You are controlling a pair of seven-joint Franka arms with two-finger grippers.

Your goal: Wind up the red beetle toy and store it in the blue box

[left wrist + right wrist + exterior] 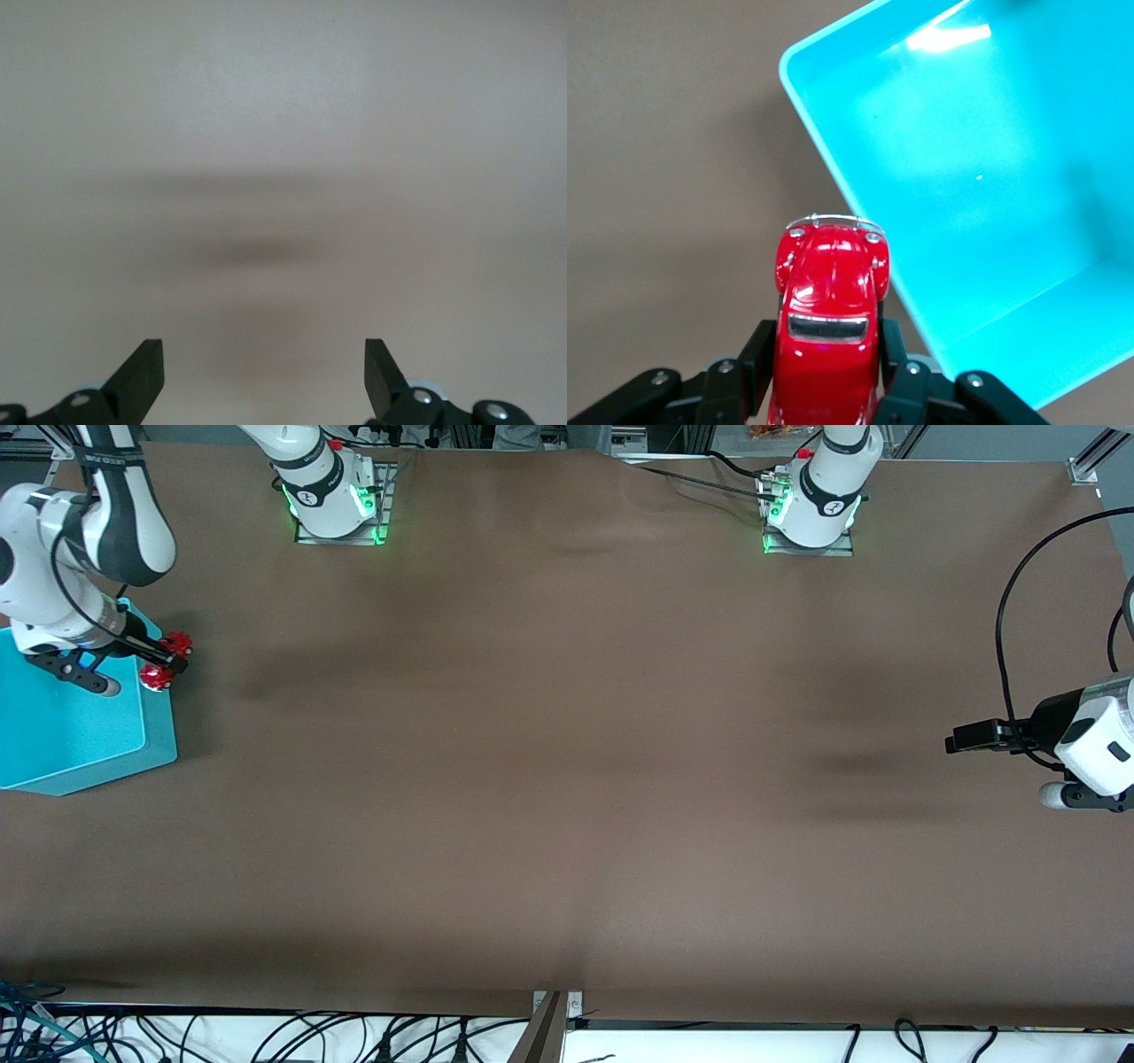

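- Right gripper [828,372] held its jaws pinched on the red beetle toy [830,310], just over the blue box [71,726] rim (car in air).
- Left gripper [264,376] waited over the worktop [567,779], jaws spread.

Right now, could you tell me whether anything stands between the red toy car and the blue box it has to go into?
Nothing visible does. The right claw holds the red toy car by the rim of the blue box, whose open inside shows bare.
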